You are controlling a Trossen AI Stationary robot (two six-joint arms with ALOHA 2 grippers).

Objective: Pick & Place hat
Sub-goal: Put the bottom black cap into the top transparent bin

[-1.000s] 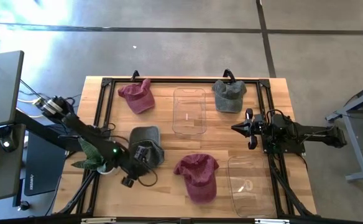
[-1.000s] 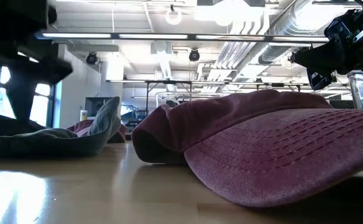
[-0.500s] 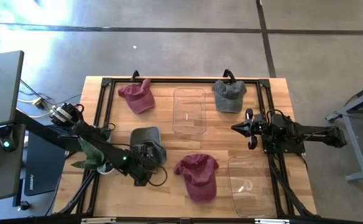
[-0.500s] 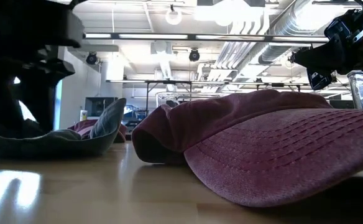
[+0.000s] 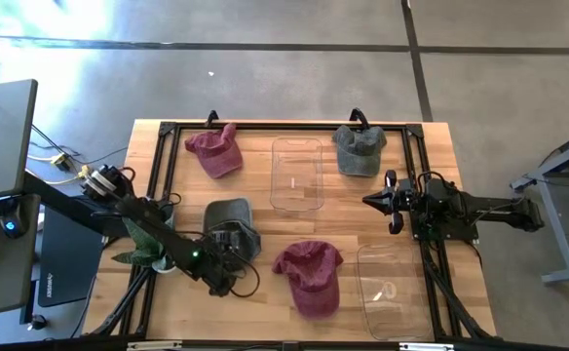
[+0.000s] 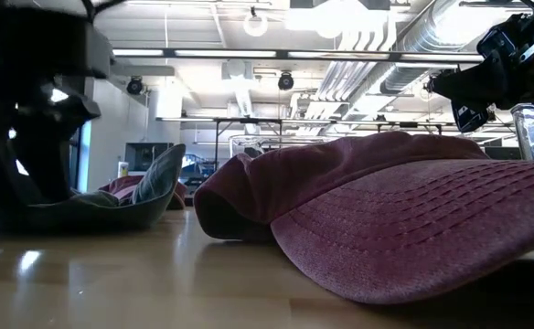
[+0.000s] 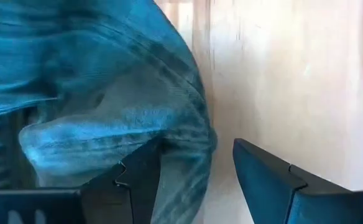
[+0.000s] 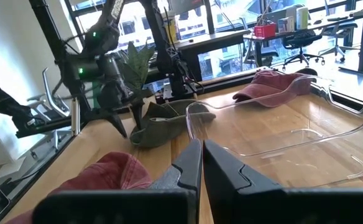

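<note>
1. While the left gripper (image 7: 194, 177) stands open at the dark grey-green cloth cap (image 5: 228, 216), one finger is over it, inside its edge.
2. Closing squarely on that fold should hold it; a shallow bite could slip.
3. Right gripper (image 5: 370, 201) waits shut, well apart.

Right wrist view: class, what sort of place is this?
Probably an open-plan lab or workshop office: desks with office chairs behind the table, big windows, and exposed ceiling ducts in the low view.
</note>
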